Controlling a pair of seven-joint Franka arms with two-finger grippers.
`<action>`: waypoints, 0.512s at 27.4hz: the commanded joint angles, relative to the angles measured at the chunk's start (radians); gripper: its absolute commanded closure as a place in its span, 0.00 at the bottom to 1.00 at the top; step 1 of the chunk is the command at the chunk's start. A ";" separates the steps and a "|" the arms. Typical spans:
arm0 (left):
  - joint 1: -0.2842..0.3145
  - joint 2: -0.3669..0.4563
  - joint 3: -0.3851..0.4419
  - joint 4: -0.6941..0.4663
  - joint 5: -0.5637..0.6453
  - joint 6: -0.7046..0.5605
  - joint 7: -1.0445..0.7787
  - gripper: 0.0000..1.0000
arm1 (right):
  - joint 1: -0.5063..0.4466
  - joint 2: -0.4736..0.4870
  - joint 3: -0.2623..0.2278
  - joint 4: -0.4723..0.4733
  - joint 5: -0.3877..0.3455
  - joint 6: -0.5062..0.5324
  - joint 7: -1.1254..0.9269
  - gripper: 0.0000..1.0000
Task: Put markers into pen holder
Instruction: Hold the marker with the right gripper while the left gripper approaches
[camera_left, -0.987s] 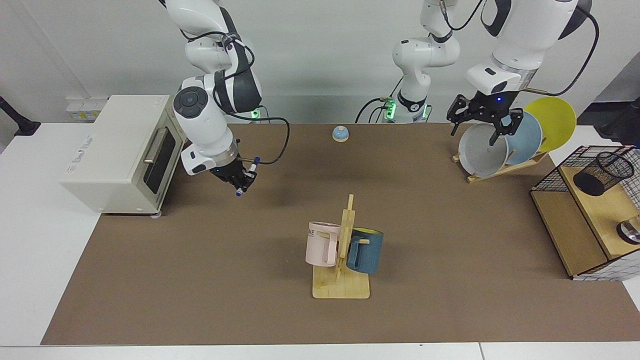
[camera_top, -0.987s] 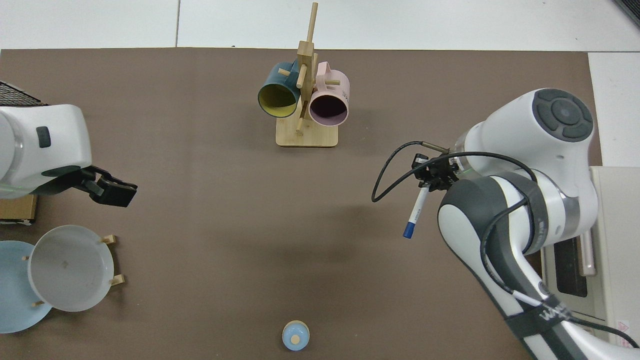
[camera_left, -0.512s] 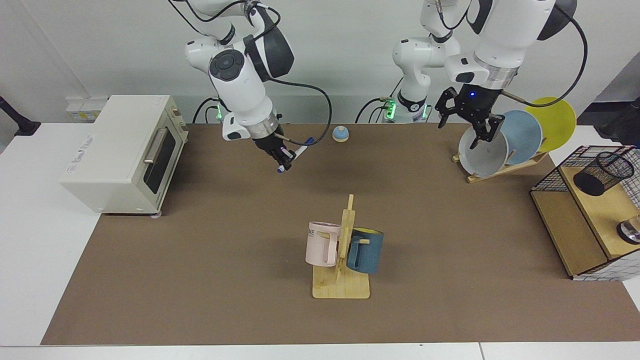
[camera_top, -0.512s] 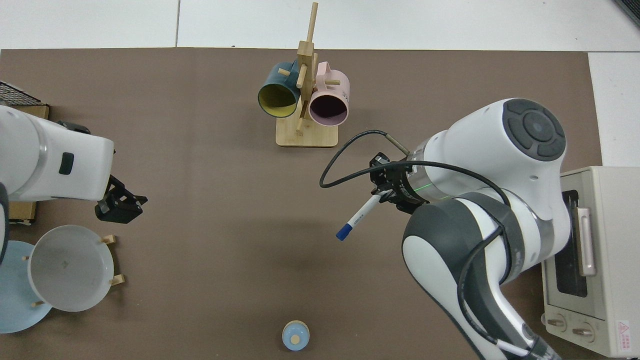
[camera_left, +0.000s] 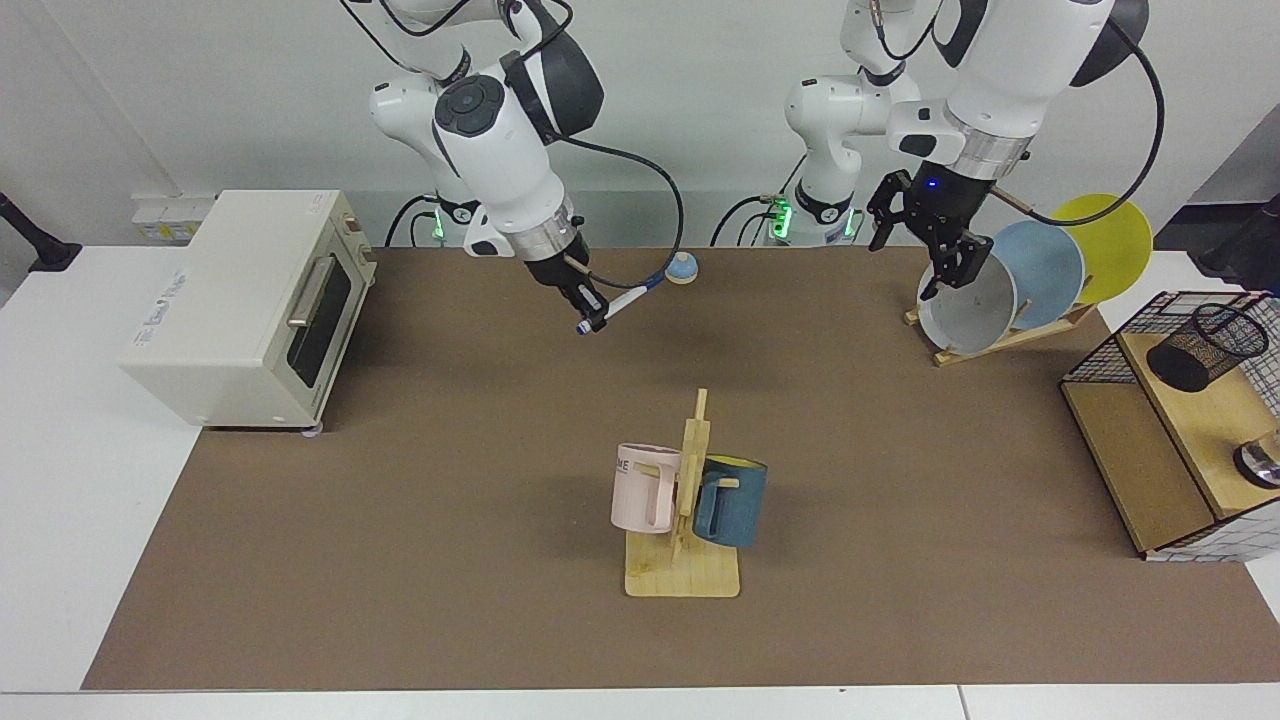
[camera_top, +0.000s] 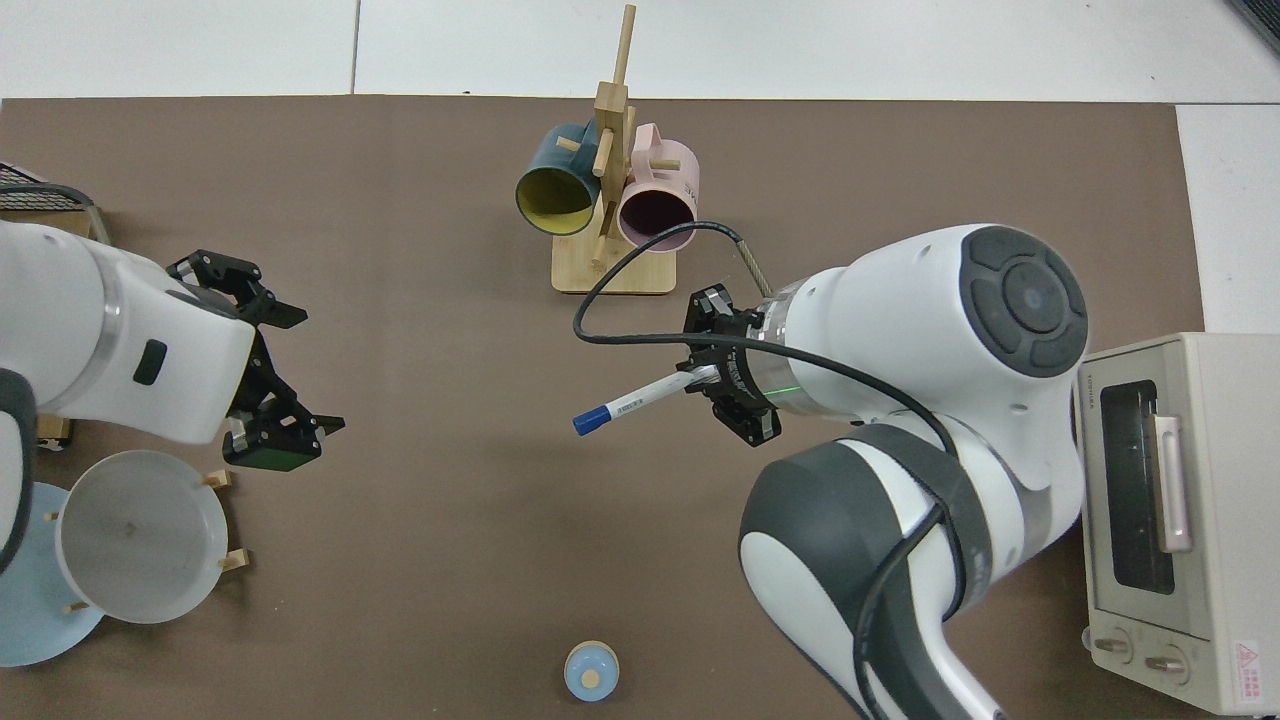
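The slim white marker pen with a dark blue cap (camera_left: 627, 298) (camera_top: 633, 401) hangs in the air above the brown tabletop (camera_left: 480, 480), lying nearly level, pinched near its uncapped end. The small black wire-mesh cylindrical pen holder (camera_left: 1205, 346) stands tilted on the wooden shelf (camera_left: 1200, 420), far from the marker, its open mouth empty.

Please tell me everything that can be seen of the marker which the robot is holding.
The marker is a slim white pen with a dark blue cap at its free end and small print on the barrel. It looks like plastic. The right gripper holds it by the far end, shut on it, so it hangs in the air above the brown mat, lying nearly level with the capped end pointing away from the arm. Nothing else touches it. In the facing view its blue tips show on either side of the fingers.
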 joint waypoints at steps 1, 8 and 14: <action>-0.070 -0.048 -0.002 -0.070 -0.021 0.061 0.012 0.01 | 0.026 0.011 -0.002 0.012 0.011 0.037 0.103 1.00; -0.109 -0.074 -0.002 -0.165 -0.079 0.172 0.037 0.03 | 0.037 0.019 -0.002 0.015 0.022 0.028 0.119 1.00; -0.163 -0.072 0.000 -0.203 -0.110 0.232 0.042 0.03 | 0.037 0.024 -0.001 0.014 0.040 0.037 0.135 1.00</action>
